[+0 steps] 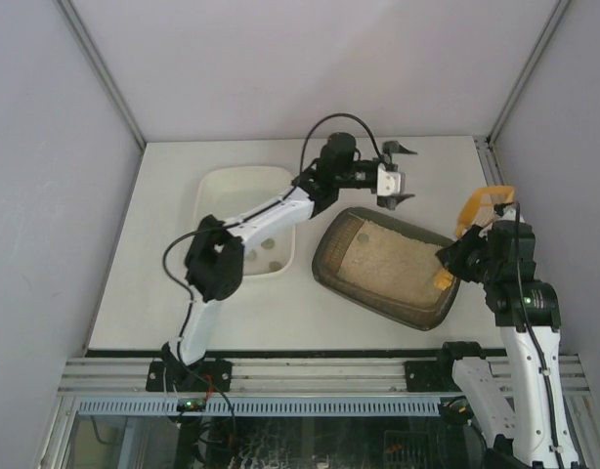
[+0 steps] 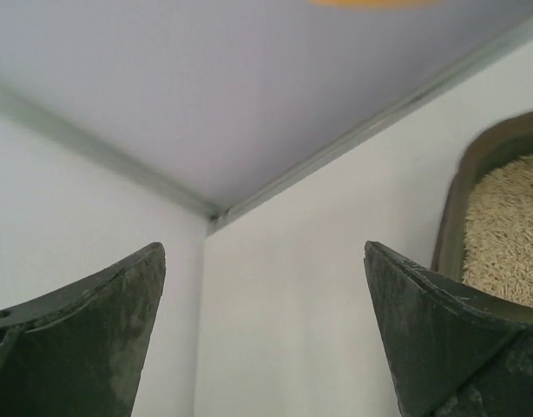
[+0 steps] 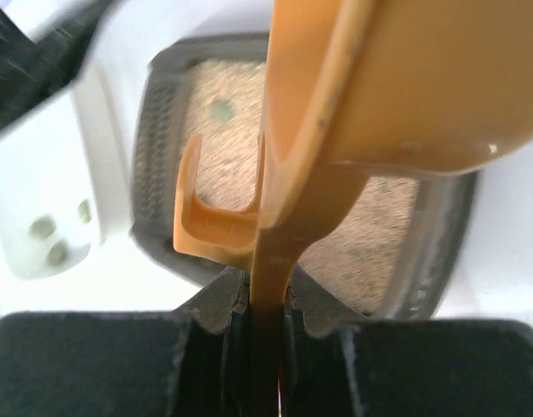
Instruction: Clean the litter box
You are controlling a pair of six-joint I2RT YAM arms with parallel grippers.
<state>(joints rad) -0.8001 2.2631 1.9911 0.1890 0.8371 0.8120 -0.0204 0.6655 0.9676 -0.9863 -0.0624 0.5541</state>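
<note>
Item: litter box, a dark tray of beige litter, standing askew on the tabletop right of centre, just beside a white tub on its left. Contents: we note one dark clump on the litter toward the far-left corner, and a few similar clumps lying in the tub. Tools: an orange scoop, its handle clamped between the right jaws, held raised at the right end of the box with the bowl clear of the litter. The left arm reaches across the tub; its jaws stand wide apart with nothing between them, just past the far edge of the box. Step in hand, as we judge it: sifting out waste, with the scoop between passes. The next move calls for lowering the scoop across the box, sliding it under the clump, and carrying it level to the tub. Markings: we find no brand, label or writing that can be read.
</note>
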